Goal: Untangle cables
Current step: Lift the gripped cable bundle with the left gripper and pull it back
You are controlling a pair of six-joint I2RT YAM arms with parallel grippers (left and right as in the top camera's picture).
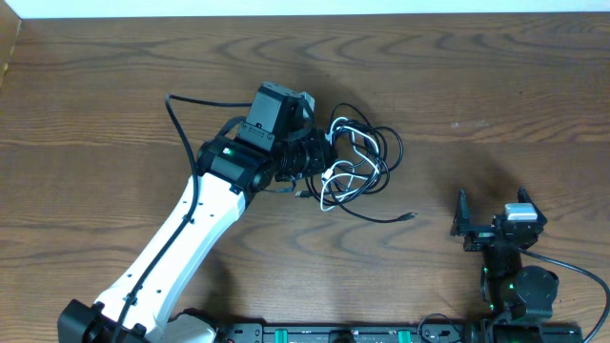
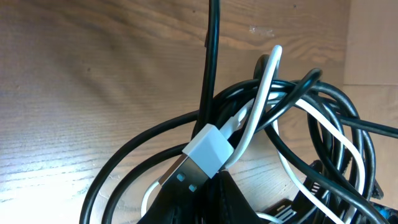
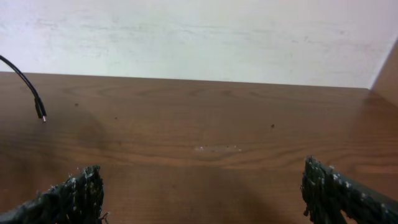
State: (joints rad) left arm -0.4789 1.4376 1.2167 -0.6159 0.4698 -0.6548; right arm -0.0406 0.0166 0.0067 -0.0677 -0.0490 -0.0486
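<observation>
- Jaws of the left gripper (image 2: 214, 190) are pressed together. They seem to pinch the cables (image 1: 357, 162) at the white plug (image 2: 208, 149), whose metal end goes in between the dark fingers. Jaws of the right gripper (image 1: 489, 224) stand spread wide, with nothing between them.
- Cables hang as one knot above the middle of the table (image 1: 114, 76), right at the tip of the left gripper. Several black loops and one white cable (image 2: 267, 93) thread through each other.
- In the left wrist view the white cable passes among the black loops, so no cord is separate yet.
- One black end (image 1: 408, 216) with a small plug hangs out of the knot, toward the right gripper but well apart from it.
- I judge that the task is at its beginning: one grip is made, nothing is pulled free, and every cord is still to be drawn out and laid apart.
- Right gripper rests near the front edge of the table, far from the knot. Probably it must come to the bundle and hold it while the other one pulls.
</observation>
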